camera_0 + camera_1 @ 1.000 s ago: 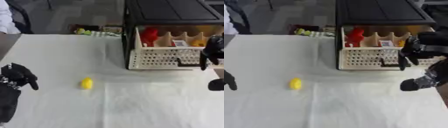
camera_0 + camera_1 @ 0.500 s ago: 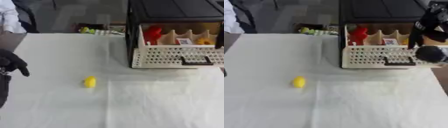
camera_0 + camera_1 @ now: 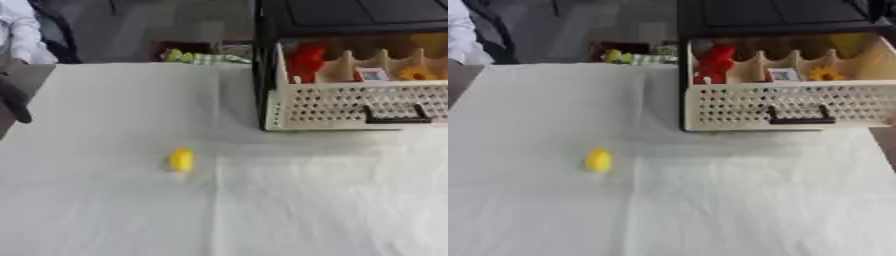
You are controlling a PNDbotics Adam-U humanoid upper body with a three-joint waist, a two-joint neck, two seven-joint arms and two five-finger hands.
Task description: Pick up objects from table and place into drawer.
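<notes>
A small yellow object (image 3: 180, 160) lies alone on the white tablecloth, left of the middle. The beige perforated drawer (image 3: 737, 105) with a black handle (image 3: 798, 120) stands pulled open out of a black cabinet (image 3: 772, 15) at the back right. In its compartments are a red object (image 3: 715, 62), a small white box (image 3: 782, 75) and an orange flower shape (image 3: 826, 75). Only a dark part of my left hand (image 3: 13, 100) shows at the left edge, far from the yellow object. A dark bit of my right hand (image 3: 878, 7) shows in the top right corner above the cabinet.
Green and yellow items (image 3: 188, 56) lie beyond the table's far edge. A person in white (image 3: 17, 30) sits at the top left. The cloth ends at the brown table edge (image 3: 883, 145) on the right.
My right hand has risen from in front of the drawer to the top right corner. My left hand has drawn back to the left edge. The camera has also shifted.
</notes>
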